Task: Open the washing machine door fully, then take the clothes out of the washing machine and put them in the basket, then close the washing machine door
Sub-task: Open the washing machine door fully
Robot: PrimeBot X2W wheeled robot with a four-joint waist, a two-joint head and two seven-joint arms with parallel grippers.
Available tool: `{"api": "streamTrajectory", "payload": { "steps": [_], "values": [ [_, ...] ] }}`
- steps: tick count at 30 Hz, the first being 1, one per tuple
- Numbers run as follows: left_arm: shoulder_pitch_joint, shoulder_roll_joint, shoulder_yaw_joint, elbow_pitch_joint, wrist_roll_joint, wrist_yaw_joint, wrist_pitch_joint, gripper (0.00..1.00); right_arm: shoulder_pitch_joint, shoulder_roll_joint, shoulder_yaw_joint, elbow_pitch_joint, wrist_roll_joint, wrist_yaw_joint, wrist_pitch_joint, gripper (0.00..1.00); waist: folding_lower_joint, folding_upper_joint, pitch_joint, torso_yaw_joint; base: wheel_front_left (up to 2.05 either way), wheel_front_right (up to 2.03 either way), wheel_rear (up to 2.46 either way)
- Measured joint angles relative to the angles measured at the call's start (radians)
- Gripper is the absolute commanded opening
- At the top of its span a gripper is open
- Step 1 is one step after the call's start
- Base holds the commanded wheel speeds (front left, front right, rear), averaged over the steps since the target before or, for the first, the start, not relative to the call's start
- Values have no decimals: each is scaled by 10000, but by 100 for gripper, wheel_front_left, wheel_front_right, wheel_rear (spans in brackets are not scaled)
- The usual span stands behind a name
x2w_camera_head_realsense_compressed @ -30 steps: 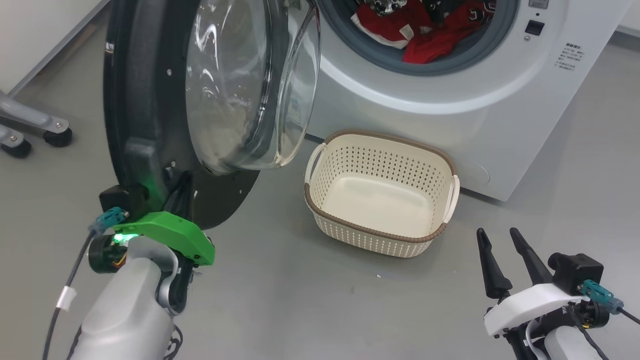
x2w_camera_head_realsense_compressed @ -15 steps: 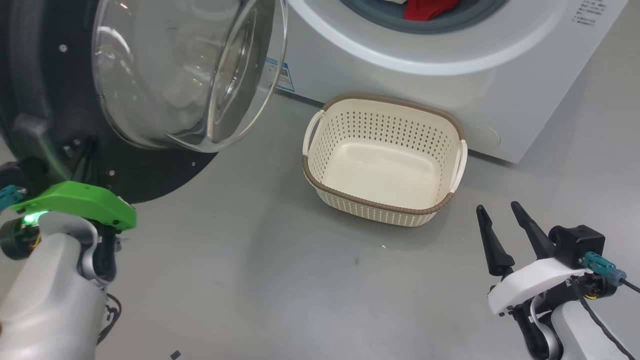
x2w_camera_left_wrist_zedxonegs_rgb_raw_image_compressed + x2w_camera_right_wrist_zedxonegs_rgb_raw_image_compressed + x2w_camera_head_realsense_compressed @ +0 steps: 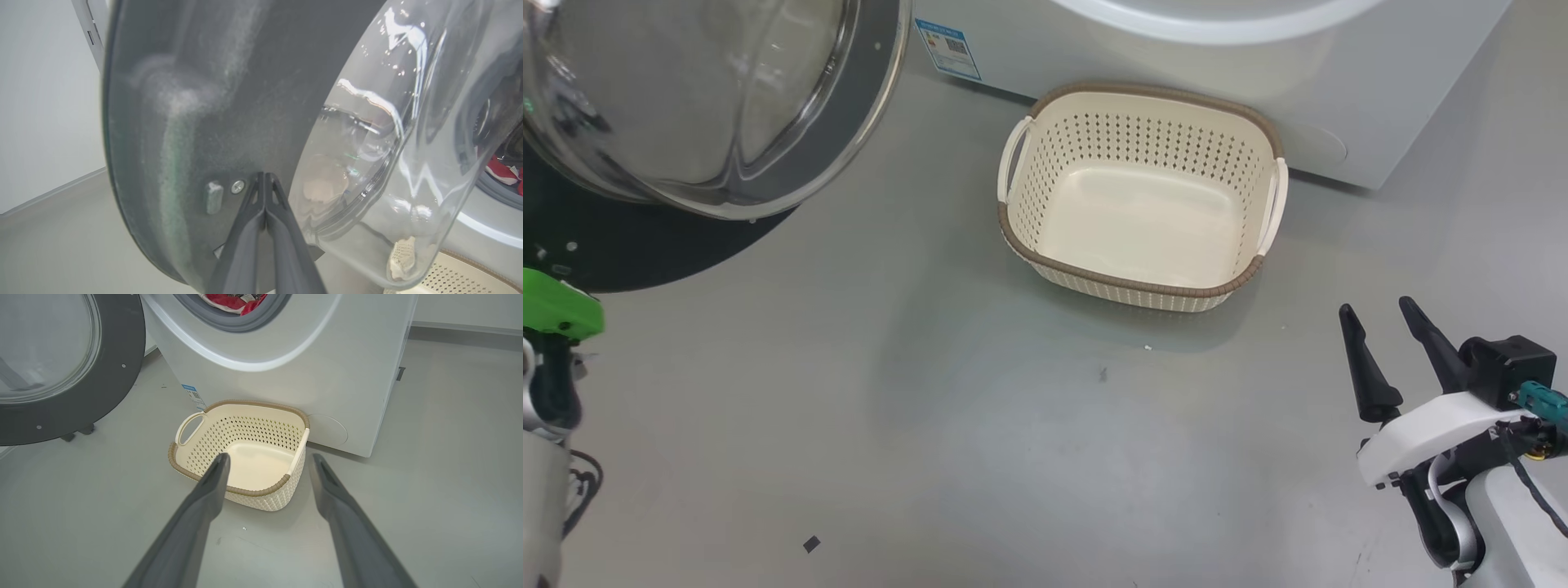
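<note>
Wider now stands the round black-rimmed glass door (image 3: 686, 106) — left pincer (image 3: 265, 175) pressed together at its dark face; right pincer (image 3: 1376, 309) spread, near the cream perforated plastic basket (image 3: 1127, 286).

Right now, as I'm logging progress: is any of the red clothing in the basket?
No, the basket is empty, its cream bottom bare in the head view.

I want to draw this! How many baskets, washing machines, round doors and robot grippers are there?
basket: 1
washing machine: 1
washing machine door: 1
grippers: 2 (left gripper, right gripper)
Total: 5
</note>
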Motion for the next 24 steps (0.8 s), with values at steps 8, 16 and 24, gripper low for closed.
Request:
{"api": "streamTrajectory", "payload": {
  "steps": [8, 16, 24],
  "values": [
    [-371, 744, 307, 387, -46, -201, -2, 0, -283, -127, -17, -451, -13, -61, 182, 100, 0, 0, 718, -204, 0, 0, 0],
    [-678, 1118, 426, 761, -73, -359, -4, 0, -407, -291, -228, -644, -15, -102, 228, 100, 0, 0, 1272, -475, 0, 0, 0],
    [-817, 840, 278, 1039, -25, -522, -4, 0, -407, -341, -336, -581, -13, -173, 161, 100, 0, 0, 1270, -573, 0, 0, 0]
  ]
}}
